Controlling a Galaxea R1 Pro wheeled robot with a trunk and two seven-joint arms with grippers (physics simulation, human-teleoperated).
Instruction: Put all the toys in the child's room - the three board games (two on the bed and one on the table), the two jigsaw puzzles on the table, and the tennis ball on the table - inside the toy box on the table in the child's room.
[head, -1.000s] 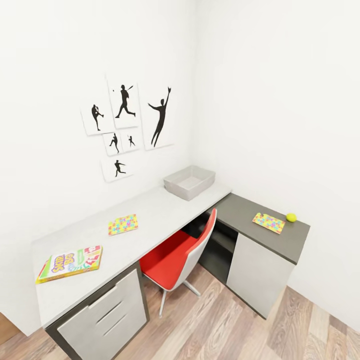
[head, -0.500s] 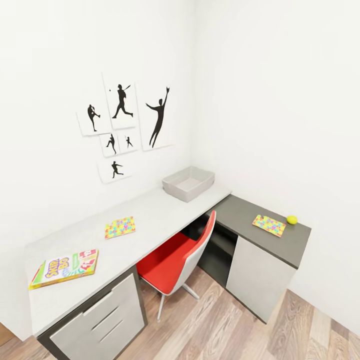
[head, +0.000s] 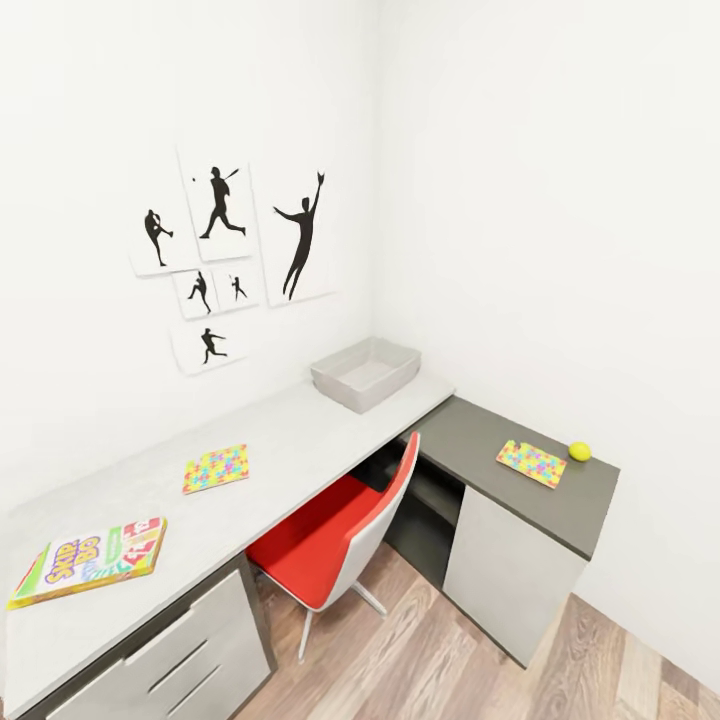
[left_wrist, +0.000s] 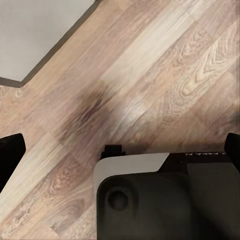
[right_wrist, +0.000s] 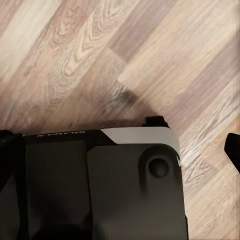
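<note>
The light grey toy box (head: 365, 372) stands empty at the back corner of the pale table (head: 300, 430). On that top lie a jigsaw puzzle (head: 216, 468) and, near the left end, the Skip-Bo board game (head: 88, 560). On the lower dark section (head: 470, 435) lie a second jigsaw puzzle (head: 531, 463) and the tennis ball (head: 579, 451) beside it. The bed is out of view. My left gripper (left_wrist: 120, 150) and right gripper (right_wrist: 120, 145) hang open over the wood floor, with nothing between their fingers.
A red chair (head: 330, 530) is tucked under the desk between the white drawers (head: 170, 660) and the white cabinet door (head: 505, 570). Baseball-player pictures (head: 225, 250) hang on the wall. My own dark base (left_wrist: 165, 200) shows below both grippers.
The head view has turned, so the whole desk scene has slid to the left in the picture. Nothing on the desk has moved.
</note>
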